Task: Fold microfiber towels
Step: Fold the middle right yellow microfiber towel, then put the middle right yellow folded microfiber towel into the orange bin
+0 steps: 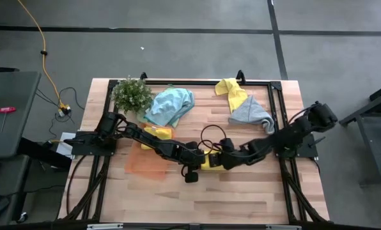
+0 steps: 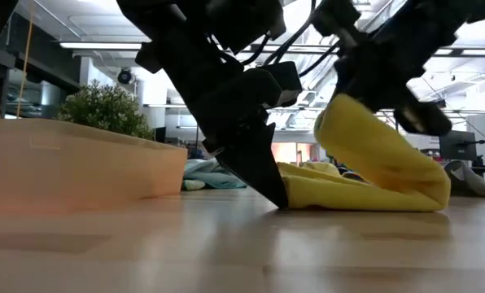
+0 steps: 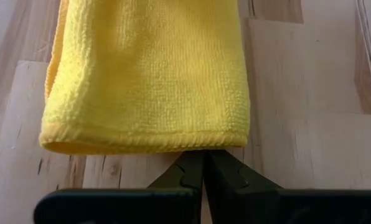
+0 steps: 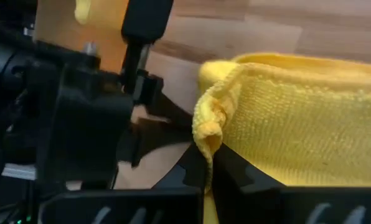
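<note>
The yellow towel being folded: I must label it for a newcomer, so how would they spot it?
On the wooden table, look near the middle where both arms meet. The yellow towel lies bunched between the left gripper and right gripper, unlike the loose yellow towel at the back.

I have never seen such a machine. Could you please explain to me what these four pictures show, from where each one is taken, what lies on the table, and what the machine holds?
It is a robot with two dark arms at a wooden table; each arm ends in a two-finger gripper. One picture looks straight down, one looks level across the tabletop, and two come from cameras on the arms' wrists.

Both grippers meet at the table's middle on a yellow towel. The left gripper is shut at the towel's hem; the right gripper is shut on a bunched edge of it.

Farther back lie a light blue towel, another yellow towel and a grey towel. There is also an orange tray and a small green plant.
</note>
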Robot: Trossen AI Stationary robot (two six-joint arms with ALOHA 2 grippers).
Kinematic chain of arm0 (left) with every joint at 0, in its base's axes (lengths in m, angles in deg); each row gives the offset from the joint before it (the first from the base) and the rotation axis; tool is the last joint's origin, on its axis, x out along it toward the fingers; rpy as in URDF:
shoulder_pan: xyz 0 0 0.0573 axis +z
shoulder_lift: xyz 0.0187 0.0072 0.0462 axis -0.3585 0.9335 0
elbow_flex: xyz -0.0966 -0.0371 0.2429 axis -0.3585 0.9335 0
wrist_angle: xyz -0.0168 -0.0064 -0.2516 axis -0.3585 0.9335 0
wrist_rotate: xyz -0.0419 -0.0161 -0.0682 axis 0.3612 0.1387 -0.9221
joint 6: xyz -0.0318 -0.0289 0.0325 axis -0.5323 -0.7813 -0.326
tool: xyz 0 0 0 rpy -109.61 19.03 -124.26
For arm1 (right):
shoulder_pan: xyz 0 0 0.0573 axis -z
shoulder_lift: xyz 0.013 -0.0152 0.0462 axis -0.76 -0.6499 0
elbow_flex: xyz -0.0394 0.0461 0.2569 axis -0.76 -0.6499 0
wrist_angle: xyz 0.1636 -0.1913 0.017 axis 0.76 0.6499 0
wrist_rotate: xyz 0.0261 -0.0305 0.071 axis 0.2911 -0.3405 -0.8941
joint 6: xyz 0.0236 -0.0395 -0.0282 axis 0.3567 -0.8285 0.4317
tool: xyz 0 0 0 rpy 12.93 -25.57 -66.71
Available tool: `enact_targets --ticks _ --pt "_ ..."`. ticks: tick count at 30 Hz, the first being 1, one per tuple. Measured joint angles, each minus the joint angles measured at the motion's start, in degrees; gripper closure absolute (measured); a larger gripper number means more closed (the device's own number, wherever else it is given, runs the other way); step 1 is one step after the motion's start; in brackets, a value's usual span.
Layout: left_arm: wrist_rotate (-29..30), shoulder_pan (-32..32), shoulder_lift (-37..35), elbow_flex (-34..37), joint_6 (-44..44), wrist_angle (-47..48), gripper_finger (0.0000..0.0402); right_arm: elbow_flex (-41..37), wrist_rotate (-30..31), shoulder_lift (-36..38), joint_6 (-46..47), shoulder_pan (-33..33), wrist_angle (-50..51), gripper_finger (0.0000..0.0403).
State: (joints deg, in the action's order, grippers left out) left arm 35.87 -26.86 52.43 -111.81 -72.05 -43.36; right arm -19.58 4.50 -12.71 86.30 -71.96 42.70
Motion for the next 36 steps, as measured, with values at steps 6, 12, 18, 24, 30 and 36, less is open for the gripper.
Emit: enact_targets --ticks 6,12,18,24,30,36 --pt "-0.02 0.0 -0.07 -0.02 0.0 0.18 0.0401 -0.01 -2.5 -4.38 -0.23 1.69 -5.62 0.0403" --pt "-0.04 0.06 -0.13 -0.01 -0.35 0.2 0.0401 -0.08 -1.92 -5.42 -0.23 1.46 -6.92 0.0399" --pt "-1.15 0.22 -0.64 -0.2 0.48 1.53 0.0401 -0.06 -1.46 -5.2 -0.85 1.63 -9.07 0.0317" --pt "-0.67 0.41 -3.05 -0.07 3.8 6.81 0.0401 -0.08 -0.88 -3.92 -6.24 1.91 -9.04 0.0191" --pt "0.92 1.01 -6.24 -0.05 7.62 13.29 0.0401 -0.07 -0.9 3.93 -16.19 3.19 0.84 0.0133" --pt "1.25 1.05 -11.29 -0.13 11.17 11.74 0.0401 -0.06 -6.87 13.02 -15.67 2.84 22.23 0.0131"
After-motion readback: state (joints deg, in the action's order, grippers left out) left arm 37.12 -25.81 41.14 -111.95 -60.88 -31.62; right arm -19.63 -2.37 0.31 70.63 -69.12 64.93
